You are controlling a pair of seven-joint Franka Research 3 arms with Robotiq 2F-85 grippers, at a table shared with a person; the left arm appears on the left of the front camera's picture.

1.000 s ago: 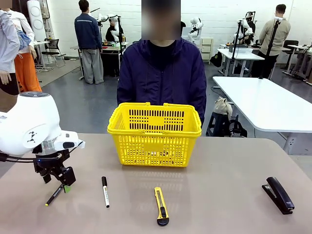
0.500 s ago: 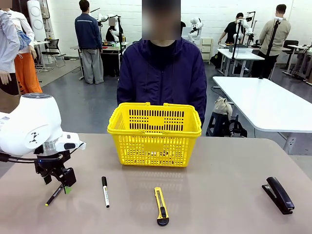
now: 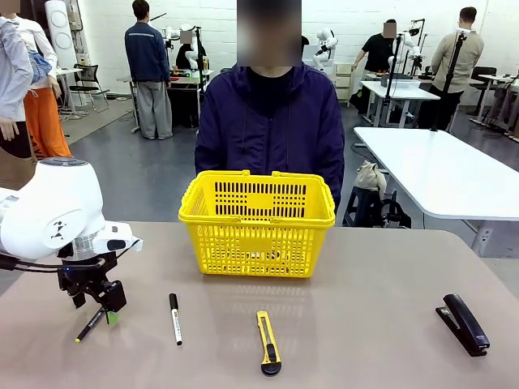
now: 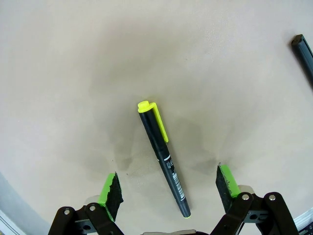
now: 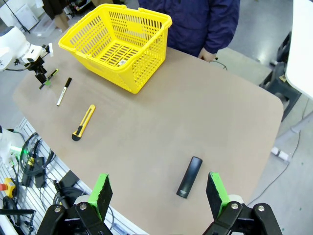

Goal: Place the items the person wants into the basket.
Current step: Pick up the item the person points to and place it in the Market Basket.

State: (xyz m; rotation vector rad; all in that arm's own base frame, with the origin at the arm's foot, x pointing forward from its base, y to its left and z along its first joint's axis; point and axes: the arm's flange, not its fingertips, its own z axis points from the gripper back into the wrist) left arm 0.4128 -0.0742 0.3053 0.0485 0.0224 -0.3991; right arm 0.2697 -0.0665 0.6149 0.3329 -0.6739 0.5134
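The left hand [image 4: 168,185] is held low near the tabletop's [image 3: 365,340] left edge, jaws apart astride the black pen [image 4: 161,152], nothing gripped. A pen pickup is judged in hand; closing, lifting and carrying to the yellow basket [image 3: 256,217] at the far edge are called for.

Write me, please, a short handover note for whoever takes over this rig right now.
Left gripper: open, low at the table, jaws either side of the pen, not touching it.
Right gripper: open, high above the table, holding nothing.
Stapler: lying on the table on the robot's right.
Basket: far side, in front of the person; a small object lies on its floor, too small to identify.
Done: pen straddled.
Left: close on the pen, carry it to the basket; then likely the stapler.
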